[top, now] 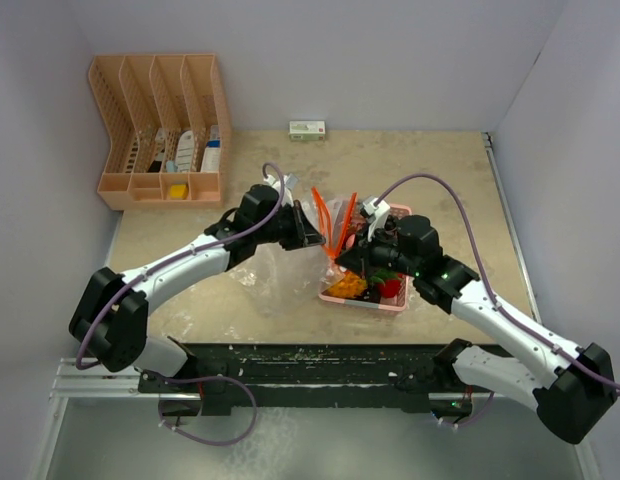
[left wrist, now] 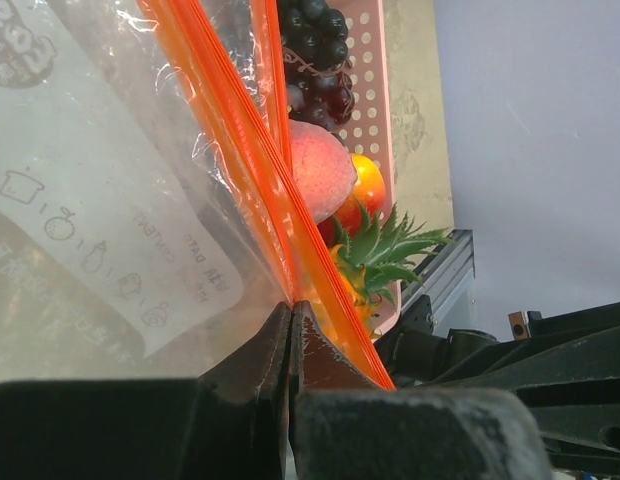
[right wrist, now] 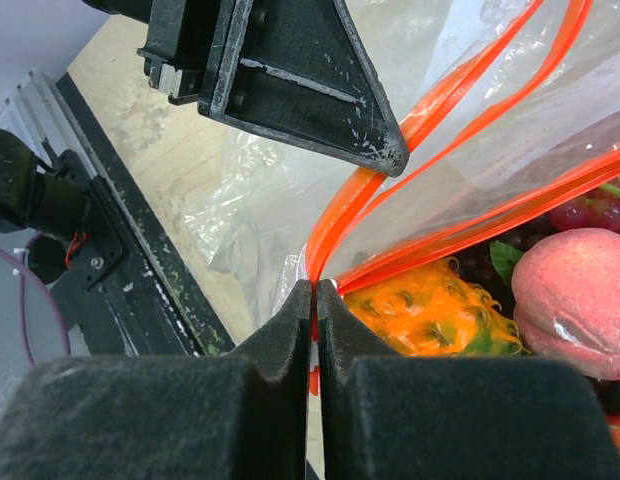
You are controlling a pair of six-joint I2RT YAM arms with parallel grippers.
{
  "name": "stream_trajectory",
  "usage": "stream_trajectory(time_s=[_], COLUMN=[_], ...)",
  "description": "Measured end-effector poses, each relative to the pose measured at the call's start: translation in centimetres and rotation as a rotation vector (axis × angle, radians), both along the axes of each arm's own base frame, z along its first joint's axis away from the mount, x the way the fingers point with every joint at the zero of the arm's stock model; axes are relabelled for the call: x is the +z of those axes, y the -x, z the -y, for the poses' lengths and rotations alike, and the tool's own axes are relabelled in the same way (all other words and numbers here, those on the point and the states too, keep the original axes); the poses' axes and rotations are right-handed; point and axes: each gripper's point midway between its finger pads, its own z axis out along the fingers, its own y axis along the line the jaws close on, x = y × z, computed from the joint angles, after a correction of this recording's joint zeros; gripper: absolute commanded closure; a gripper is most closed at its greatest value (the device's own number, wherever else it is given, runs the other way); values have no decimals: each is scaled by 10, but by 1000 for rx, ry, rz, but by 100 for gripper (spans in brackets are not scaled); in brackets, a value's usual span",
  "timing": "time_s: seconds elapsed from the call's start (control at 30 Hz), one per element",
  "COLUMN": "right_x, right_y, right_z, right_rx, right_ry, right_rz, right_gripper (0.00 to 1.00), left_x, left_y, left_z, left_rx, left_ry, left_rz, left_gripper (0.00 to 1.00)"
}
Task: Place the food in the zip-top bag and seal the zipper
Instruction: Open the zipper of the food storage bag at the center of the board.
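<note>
Left gripper (left wrist: 291, 310) and right gripper (right wrist: 315, 290) each pinched the orange zipper strip of the clear zip-top bag (left wrist: 110, 200). Pineapple (right wrist: 425, 310), pink peach (right wrist: 575, 295) and dark grapes (left wrist: 315, 40) lay in the pink tray (left wrist: 368, 100) beside it. The bag's print was unreadable.

Right arm (top: 435, 268) hides most of the pink tray (top: 385, 305) — grape bunches (left wrist: 315, 40) cropped in left wrist view.
</note>
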Motion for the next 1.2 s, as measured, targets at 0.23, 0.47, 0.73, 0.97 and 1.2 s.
stream_trajectory(time_s=[0.23,0.47,0.73,0.97,1.2], right_x=[0,19,33,4,6], right_y=[-4,-11,-32,-41,-55], right_z=[5,6,-9,-16,-23], right_rx=[-30,-88,-143,-160,-181], right_ry=[15,-11,-71,-31,-59], right_rz=[11,12,-44,-121,-95], right_gripper=[28,24,28,34,47], left_x=[1,33,39,36,66], left_y=[1,12,30,38,52], left_z=[-2,-15,-26,-28,-23], left_rx=[-26,-75,-119,-142,-202], left_ry=[-26,-30,-32,-27,63], left_rz=[49,204,282,281,355], left_gripper=[100,100,100,100,100])
